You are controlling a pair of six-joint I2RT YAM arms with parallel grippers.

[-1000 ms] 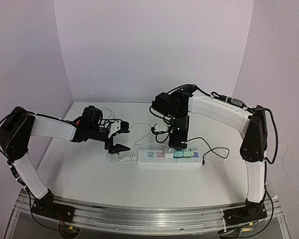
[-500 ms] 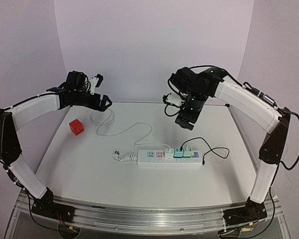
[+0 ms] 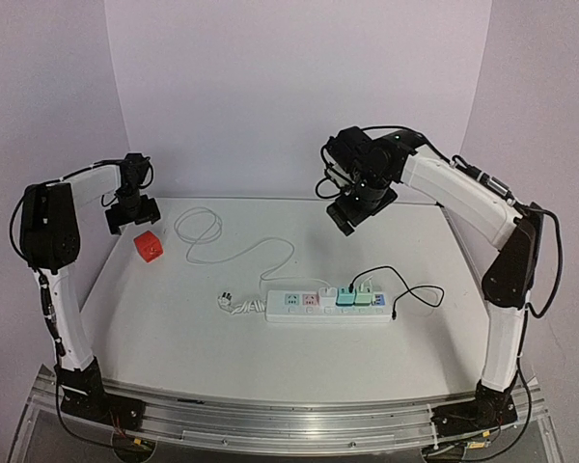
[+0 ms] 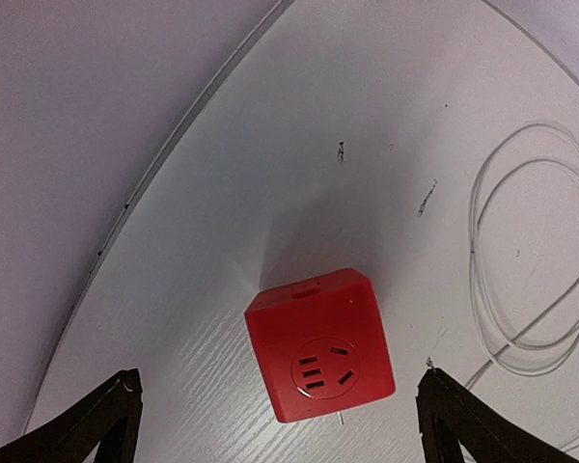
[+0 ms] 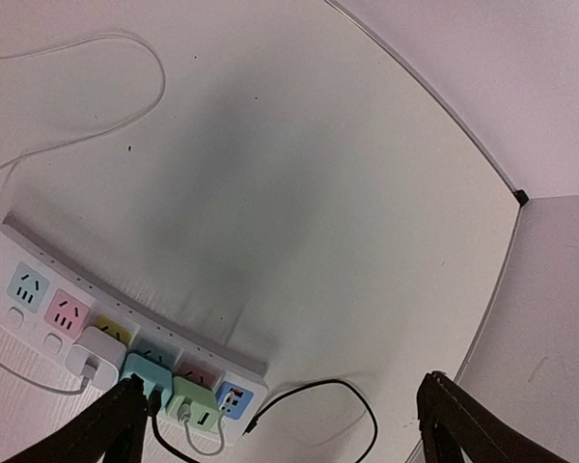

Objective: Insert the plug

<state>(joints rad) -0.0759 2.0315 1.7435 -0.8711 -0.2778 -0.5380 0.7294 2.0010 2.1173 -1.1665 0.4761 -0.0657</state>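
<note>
Nearest us, the power strip [image 3: 299, 307] lies across the surface [image 3: 174, 357], and 3 plugs already sit in its right half: a white charger [image 5: 95, 355], a teal plug [image 5: 147, 371] and a green plug [image 5: 193, 400]. Just off the strip's left end a loose white plug [image 3: 230, 303] lies flat, held by nothing. We take that for the one to insert, though we can't be sure.

Farther back, the red socket cube [image 4: 318, 344] sits with its slotted face up, well apart from that plug, and a white cable [image 4: 521, 270] loops beside it. The left claw [image 3: 132, 212] hovers right over the cube, spread wide and empty. At the back the right claw [image 3: 352, 212] hangs high, also spread wide with nothing in it.

Here's where it could slip. The loose plug lies low against the strip, so a reaching claw may shove the strip instead of getting a grip. The cube looks light and unanchored, so an off-centre squeeze could tip it, and pressing prongs in without bracing would just slide it away. The trailing cables could snag either arm.
</note>
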